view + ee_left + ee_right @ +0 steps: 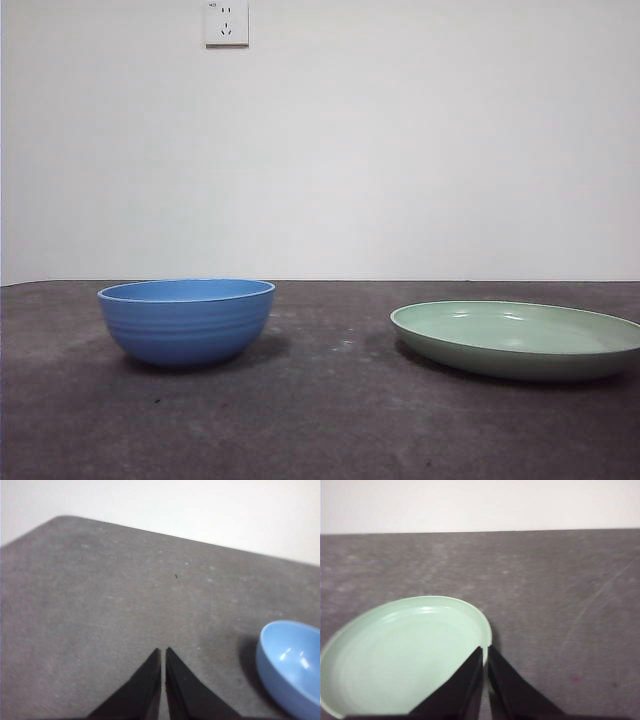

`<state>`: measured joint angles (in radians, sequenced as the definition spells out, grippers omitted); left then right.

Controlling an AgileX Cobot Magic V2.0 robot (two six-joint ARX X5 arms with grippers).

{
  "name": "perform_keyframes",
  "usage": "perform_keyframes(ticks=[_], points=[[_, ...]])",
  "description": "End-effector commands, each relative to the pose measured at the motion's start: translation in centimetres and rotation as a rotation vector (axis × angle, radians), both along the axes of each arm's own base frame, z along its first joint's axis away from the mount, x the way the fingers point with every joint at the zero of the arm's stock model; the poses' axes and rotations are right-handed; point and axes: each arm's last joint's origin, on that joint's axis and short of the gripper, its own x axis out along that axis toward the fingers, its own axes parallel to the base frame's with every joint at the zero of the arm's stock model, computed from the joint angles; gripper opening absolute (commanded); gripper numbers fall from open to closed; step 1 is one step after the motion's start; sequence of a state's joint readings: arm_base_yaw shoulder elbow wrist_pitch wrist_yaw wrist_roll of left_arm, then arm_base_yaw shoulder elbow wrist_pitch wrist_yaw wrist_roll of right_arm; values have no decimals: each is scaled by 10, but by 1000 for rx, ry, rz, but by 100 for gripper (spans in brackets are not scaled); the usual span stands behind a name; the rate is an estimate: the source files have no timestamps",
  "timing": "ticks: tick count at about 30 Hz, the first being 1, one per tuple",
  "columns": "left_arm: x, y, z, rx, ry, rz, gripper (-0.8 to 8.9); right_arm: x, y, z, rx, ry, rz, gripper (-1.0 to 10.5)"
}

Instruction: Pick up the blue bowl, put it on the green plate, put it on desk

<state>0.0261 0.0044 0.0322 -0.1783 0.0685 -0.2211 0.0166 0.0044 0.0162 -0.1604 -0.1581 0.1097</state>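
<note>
The desk (330, 400) carries the green plate (520, 338), nothing in it, and well apart from it the blue bowl (187, 320), also holding nothing. The right gripper (485, 652) hangs above the plate's rim, fingers pressed together, grasping nothing. The left gripper (163, 652), likewise clenched and unladen, hangs over bare desk, bowl off beside its fingertips.

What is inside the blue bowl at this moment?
The blue bowl shows only a bare inner wall with highlights in the left wrist view. Its bottom is cut off there, and hidden by the wall in the front view.
</note>
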Motion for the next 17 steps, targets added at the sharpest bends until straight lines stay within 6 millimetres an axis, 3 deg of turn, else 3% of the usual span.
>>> perform_keyframes(ticks=[1, 10, 17], points=[[1, 0, -8, -128, 34, 23, 15, 0, 0, -2, 103, 26, -14, 11], [0, -1, -5, -243, 40, 16, 14, 0, 0, -1, 220, 40, -23, 11], [-6, -2, 22, -258, -4, -34, 15, -4, 0, 21, 272, -7, -23, 11]])
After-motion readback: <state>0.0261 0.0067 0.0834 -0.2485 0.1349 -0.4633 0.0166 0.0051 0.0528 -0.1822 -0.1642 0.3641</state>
